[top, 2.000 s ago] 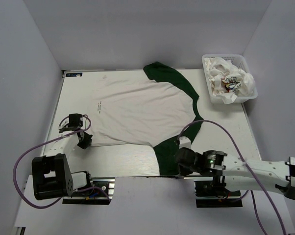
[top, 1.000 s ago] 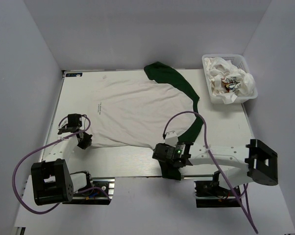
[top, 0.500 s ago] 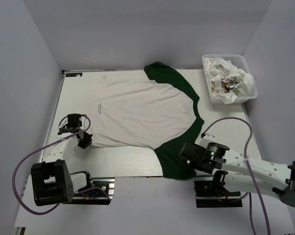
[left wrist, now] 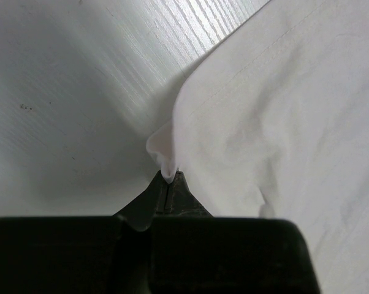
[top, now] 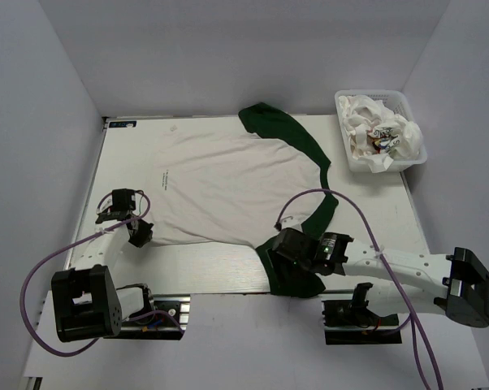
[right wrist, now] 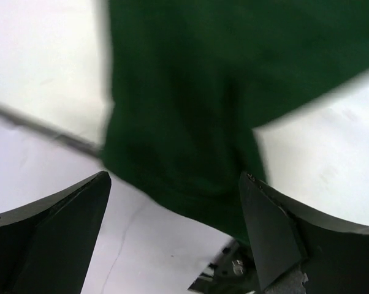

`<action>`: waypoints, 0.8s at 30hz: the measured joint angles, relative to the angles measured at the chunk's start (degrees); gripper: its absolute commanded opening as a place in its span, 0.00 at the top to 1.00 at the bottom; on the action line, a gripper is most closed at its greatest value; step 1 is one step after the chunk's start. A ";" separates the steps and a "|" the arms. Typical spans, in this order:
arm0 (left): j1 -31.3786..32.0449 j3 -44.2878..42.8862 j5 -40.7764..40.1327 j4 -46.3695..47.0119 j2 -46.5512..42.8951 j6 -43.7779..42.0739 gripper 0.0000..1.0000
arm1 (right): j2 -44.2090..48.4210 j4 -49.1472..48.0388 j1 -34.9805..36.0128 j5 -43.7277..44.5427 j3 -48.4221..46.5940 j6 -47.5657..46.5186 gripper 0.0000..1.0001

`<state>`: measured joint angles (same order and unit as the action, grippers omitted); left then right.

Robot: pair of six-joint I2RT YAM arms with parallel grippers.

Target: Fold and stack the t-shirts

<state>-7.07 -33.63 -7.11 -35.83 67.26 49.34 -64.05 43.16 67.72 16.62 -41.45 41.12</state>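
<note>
Top view, t-shirt (top: pixel 228 183): spread flat on the table (top: pixel 374 219), one green sleeve at the far edge, the other at the near edge.
Top view, left arm (top: pixel 94 248): folded low by the near left corner, left gripper (top: pixel 139 234) at the shirt's near left hem corner.
Top view, right arm (top: pixel 391 264): stretched leftward along the near edge, right gripper (top: pixel 279 246) over the near sleeve.
Top view, basket (top: pixel 340 99): far right corner, crumpled t-shirts (top: pixel 382 130) inside.
Left wrist view, left gripper (left wrist: pixel 169 184): clamped on a pinch of white hem.
Right wrist view, right gripper (right wrist: pixel 175 177): fingers spread wide above the green sleeve (right wrist: pixel 184 92), holding nothing.

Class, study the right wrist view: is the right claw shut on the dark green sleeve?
No, the right claw hangs with jaws wide apart over the dark green sleeve, clamping nothing.
</note>
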 measured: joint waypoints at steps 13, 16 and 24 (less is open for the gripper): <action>0.00 0.00 0.04 -0.11 0.02 -0.44 1.00 | -3.43 -6.03 1.07 -7.85 5.44 -1.11 0.09; 0.00 0.00 0.04 -0.13 0.02 -0.44 1.00 | -4.00 -6.10 1.07 -7.82 6.67 1.01 0.11; 0.00 0.00 0.02 -0.13 0.02 -0.44 1.00 | -6.86 -6.51 1.20 -6.38 7.02 3.30 0.45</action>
<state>-7.07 -33.63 -7.09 -35.97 67.29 48.90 -70.91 36.64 68.93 10.24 -34.44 44.42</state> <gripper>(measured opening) 0.022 0.748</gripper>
